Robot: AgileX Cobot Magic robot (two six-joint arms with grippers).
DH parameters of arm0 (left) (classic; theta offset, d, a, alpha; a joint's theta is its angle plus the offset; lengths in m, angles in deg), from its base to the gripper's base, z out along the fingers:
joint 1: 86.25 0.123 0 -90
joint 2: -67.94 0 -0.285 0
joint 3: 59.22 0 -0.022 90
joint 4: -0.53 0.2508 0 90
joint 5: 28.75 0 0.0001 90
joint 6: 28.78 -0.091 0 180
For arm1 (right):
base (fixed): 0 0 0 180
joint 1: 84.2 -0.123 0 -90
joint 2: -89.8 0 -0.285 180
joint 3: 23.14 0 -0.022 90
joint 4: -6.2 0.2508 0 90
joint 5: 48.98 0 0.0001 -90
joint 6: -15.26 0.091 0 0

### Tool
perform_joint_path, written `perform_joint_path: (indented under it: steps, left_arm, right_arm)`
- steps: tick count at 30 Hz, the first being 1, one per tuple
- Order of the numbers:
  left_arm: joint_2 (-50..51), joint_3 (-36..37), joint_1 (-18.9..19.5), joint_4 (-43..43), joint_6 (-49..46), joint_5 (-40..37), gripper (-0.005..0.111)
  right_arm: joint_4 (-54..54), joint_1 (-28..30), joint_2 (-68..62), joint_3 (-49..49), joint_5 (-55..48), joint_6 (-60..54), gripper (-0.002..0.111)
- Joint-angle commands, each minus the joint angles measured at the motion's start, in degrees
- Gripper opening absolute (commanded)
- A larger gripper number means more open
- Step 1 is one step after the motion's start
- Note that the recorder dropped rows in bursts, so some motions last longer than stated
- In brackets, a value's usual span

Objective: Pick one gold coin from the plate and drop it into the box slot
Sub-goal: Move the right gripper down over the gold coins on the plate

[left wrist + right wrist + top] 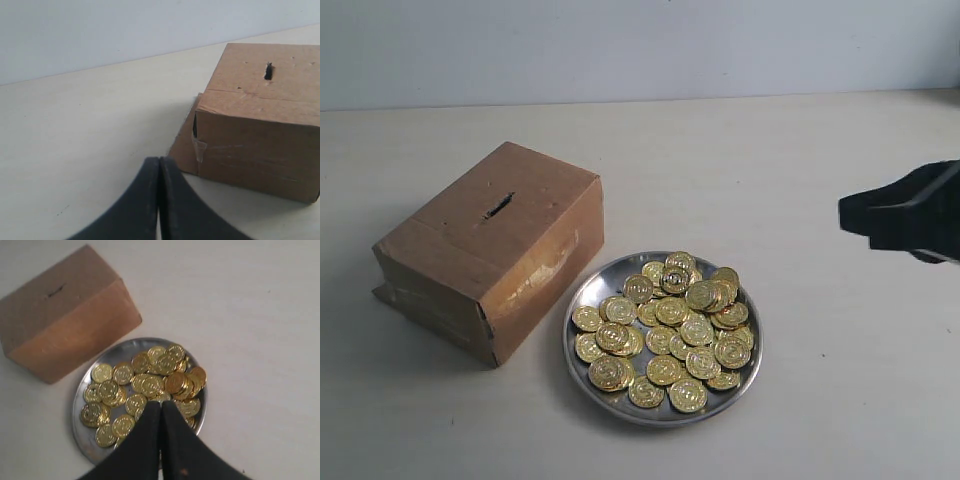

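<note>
A shiny silver plate holds a heap of gold coins in the middle of the table. Left of it stands the brown cardboard box, with a dark slot in its top face. My right gripper hangs shut and empty at the right edge, well above the table and apart from the plate. In the right wrist view its tips sit over the plate and coins. The left gripper is shut and empty, near the box; it is out of the exterior view.
A pale table spreads around box and plate, ending at a light wall behind. The box has a loose taped flap on the side facing the left gripper.
</note>
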Motion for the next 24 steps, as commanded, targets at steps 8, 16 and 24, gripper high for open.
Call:
perform_joint_path:
  steps: [8, 16, 24]
  left_arm:
    - [-0.3, 0.2, -0.3, 0.0, 0.2, 0.6, 0.001]
    - [-0.3, 0.2, -0.3, 0.0, 0.2, 0.6, 0.001]
    - [-0.3, 0.2, -0.3, 0.0, 0.2, 0.6, 0.001]
  right_arm:
    - [-4.4, -7.4, -19.4, -9.5, 0.0, -1.1, 0.000]
    - [-4.4, -8.1, -30.0, -15.7, -0.5, -4.4, 0.000]
    - [-4.4, -8.1, -37.8, -19.9, -3.4, -10.4, 0.000]
